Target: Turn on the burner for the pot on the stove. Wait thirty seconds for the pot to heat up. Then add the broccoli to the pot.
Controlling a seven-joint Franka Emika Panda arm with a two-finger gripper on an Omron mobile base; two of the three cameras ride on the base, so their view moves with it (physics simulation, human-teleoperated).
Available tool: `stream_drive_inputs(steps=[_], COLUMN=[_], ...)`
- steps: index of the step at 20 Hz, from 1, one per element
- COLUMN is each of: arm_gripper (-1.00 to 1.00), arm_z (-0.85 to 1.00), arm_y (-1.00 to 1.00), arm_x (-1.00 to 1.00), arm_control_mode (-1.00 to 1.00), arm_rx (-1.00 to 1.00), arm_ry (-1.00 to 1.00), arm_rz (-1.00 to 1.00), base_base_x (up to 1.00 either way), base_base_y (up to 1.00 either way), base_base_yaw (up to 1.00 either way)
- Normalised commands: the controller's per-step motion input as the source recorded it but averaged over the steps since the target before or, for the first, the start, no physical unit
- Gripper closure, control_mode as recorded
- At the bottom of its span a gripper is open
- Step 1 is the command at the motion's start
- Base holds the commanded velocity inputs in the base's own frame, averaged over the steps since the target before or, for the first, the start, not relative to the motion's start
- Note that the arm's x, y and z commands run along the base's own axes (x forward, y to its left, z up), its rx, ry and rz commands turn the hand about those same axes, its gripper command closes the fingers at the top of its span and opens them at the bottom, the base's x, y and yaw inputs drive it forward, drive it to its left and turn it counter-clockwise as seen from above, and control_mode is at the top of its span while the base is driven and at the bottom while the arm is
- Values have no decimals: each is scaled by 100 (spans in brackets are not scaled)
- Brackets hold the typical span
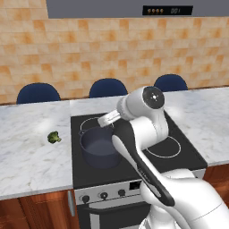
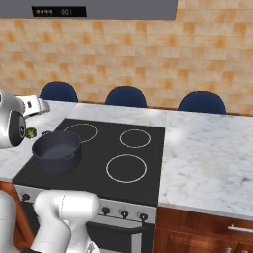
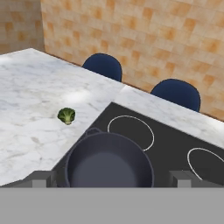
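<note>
Starting w/ the left base view: the pot [image 1: 99, 149] sits on the front-left ring of the stove [image 1: 179, 156], dark blue-grey, no lid, nothing inside that I can see. The broccoli [image 1: 54, 137] lies on the marble desk [image 1: 27, 156] left of the stove, near the pot but apart from it. The white arm rises from the lower right and bends over the cooktop, its wrist hanging above the pot's right rim; the fingers themselves are hidden behind the arm here. Small dark knobs [image 1: 103, 195] line the silver front panel, none touched. Three blue chair backs [image 1: 108, 87] peek over the far edge of the desk.

Right base view now: pot [image 2: 57, 150] on the near-left ring, three other rings bare. Broccoli [image 2: 30, 132] peeks out just beyond the pot's left side, partly behind the arm's joint. Stove [image 2: 143, 173] glass black, knobs along the front.

Hand view: camera looks over the pot [image 3: 109, 164], which sits right below and between the two dark fingers [image 3: 41, 178], spread wide at the lower corners, holding nothing. Broccoli [image 3: 66, 116] rests on the desk [image 3: 30, 100] up-left of the pot, just off the stove [image 3: 175, 148] edge. Two chair backs show against the tiled wall [image 3: 153, 39].
</note>
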Motion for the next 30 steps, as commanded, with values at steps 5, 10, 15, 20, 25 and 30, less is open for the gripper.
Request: stream_drive_inputs(steps=[5, 10, 15, 20, 25, 30], arm_gripper=[-100, -100, -100, -100, -100, -100], arm_z=[0, 0, -1, 0, -17, -15], arm_y=[60, 81, 56, 0, 0, 5], arm_x=[0, 4, 2, 0, 0, 0], arm_control_mode=[-100, -100, -100, -100, -100, -100], arm_rx=[0, 0, 0, 0, 0, 0], arm_ry=[21, 25, 17, 0, 0, 0], arm_rz=[0, 0, 0, 0, 0, 0], base_base_x=[0, 0, 0, 0, 0, 0], base_base_y=[0, 0, 0, 0, 0, 0], base_base_yaw=[0, 0, 0, 0, 0, 0])
